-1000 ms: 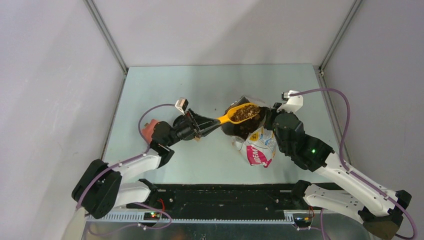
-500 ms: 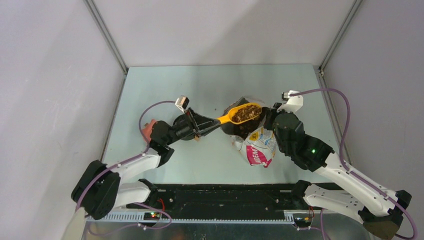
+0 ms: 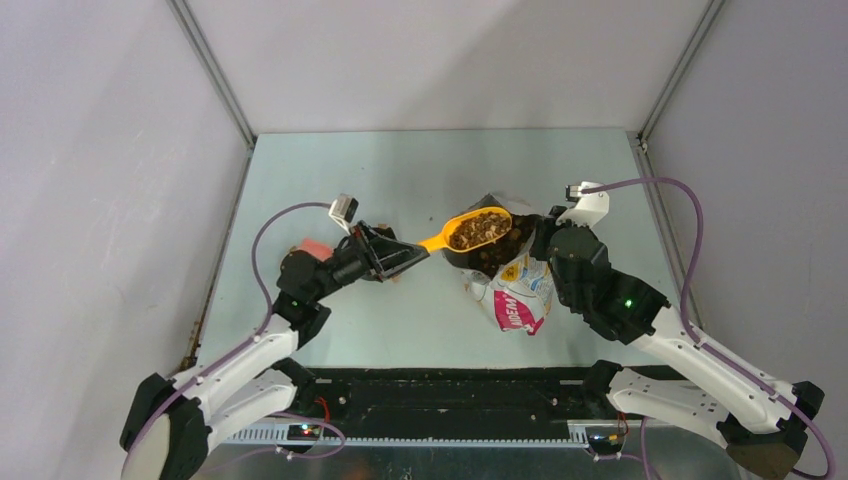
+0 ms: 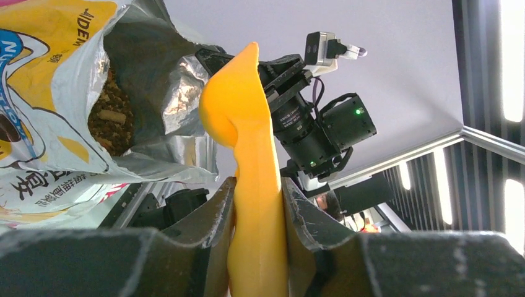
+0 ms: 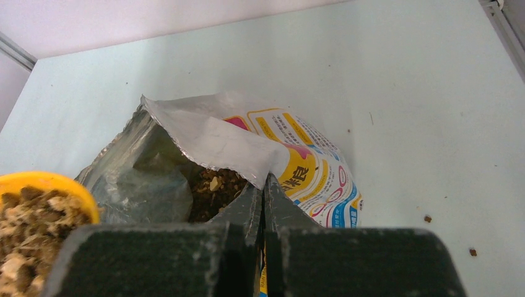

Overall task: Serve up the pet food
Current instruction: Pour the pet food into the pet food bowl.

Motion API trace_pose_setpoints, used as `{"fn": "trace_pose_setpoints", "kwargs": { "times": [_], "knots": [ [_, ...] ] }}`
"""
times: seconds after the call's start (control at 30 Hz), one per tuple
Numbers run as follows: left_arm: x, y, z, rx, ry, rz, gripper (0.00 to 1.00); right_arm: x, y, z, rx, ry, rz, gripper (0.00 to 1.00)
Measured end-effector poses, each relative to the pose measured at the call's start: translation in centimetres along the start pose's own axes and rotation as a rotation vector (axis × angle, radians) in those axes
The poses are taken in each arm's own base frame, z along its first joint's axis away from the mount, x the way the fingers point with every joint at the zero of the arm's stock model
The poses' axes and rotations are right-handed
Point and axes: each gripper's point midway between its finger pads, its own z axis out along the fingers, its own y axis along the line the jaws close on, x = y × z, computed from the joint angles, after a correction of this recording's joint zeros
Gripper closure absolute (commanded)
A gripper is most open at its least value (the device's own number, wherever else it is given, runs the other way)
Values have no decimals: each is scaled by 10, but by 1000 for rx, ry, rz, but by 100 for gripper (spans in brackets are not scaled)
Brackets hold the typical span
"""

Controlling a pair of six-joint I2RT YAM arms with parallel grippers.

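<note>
Top view: loaded scoop (image 3: 470,230), shifted slightly left and lifted a little versus a second ago, still over the bag (image 3: 520,295) mouth at centre. Heaped with pet food (image 3: 479,229). Handle clamped in left gripper (image 3: 408,252), arm drawn back leftward. Bag rim pinched by right gripper (image 3: 541,238), unchanged.
Left wrist: fingers (image 4: 210,216) tight on both sides of yellow handle. More kibble inside bag, upper left.
Right wrist: jaws closed on foil edge, full scoop at lower left.
Scooping likely done, carry and pour next.

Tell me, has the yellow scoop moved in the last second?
Yes. The scoop, holding pet food, has shifted slightly left and up, still over the bag, carried by the left tool.
</note>
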Motion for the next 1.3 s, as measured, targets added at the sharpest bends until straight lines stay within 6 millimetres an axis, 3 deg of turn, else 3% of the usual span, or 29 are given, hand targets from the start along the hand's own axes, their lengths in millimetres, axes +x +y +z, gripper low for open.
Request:
{"fn": "trace_pose_setpoints", "kwargs": {
  "times": [0.27, 0.6, 1.0, 1.3],
  "knots": [
    [-4, 0, -21, -25, -59, 31, 100, 0, 0, 0, 0, 0, -2, 100],
    [-32, 8, -53, -77, -235, 65, 100, 0, 0, 0, 1, -1, -2, 100],
    [-67, 48, -98, -239, -456, 43, 100, 0, -1, 0, 6, -3, -3, 100],
    [-82, 79, -135, -413, -603, 55, 100, -1, -3, 1, 18, -7, -11, 100]
  ]
}}
